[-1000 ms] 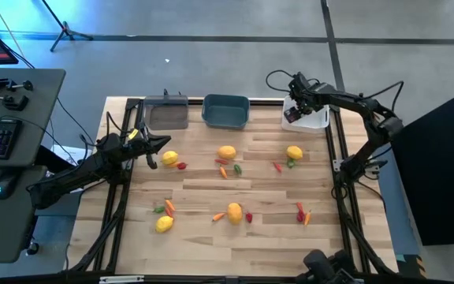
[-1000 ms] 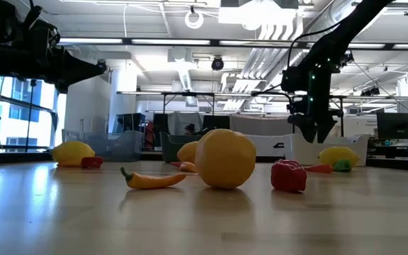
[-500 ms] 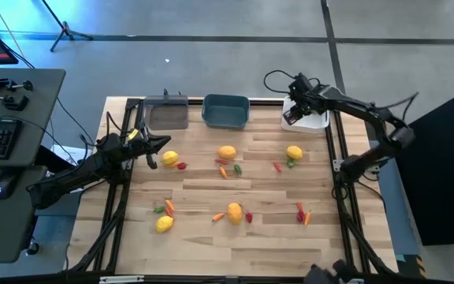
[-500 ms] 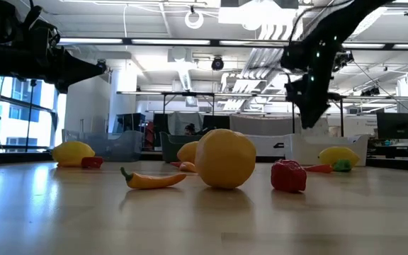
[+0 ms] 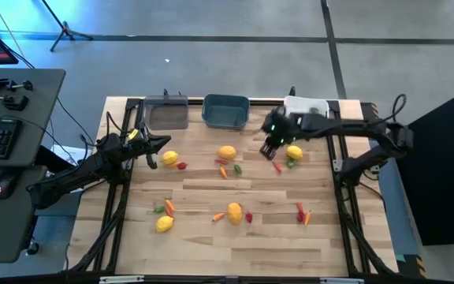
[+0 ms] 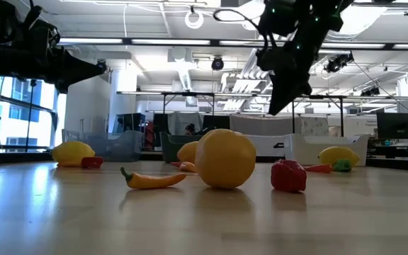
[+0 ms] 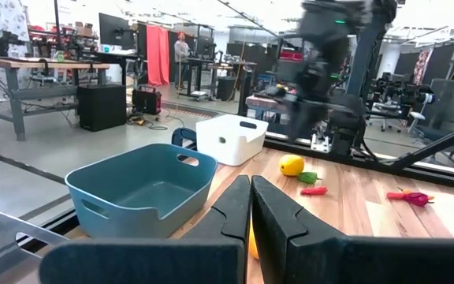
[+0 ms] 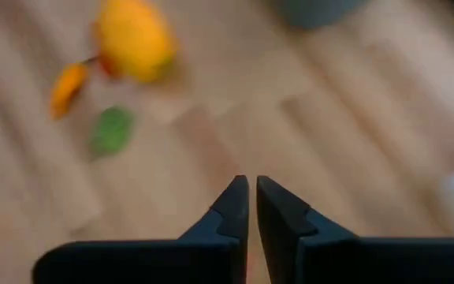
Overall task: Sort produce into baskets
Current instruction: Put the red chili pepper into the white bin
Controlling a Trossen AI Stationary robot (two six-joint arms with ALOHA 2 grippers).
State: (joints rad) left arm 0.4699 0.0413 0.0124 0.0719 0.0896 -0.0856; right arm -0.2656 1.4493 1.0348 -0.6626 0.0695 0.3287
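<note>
Right gripper hangs above the table, fingers nearly together w/ nothing between them; right wrist view shows the two tips almost touching over bare wood. It sits between the teal bin and a lemon, near a small red bit and green bit. In the low view it is well up off the tabletop.

Left gripper closed, empty, held off the table just beside another lemon w/ a red bit next to it; left wrist view shows its fingers pressed shut.

Bins in a row at the far edge: clear-grey bin on the left arm's side, teal in the middle, white bin on the right arm's side. Teal looks empty in the left wrist view; contents of the other two can't be told.

Produce all loose on the wood: a lemon mid-table w/ a carrot and green bit near it; a lemon nearer the front w/ a red piece and orange piece either side; a lemon front-left w/ small bits close by; red and orange bits front-right.
</note>
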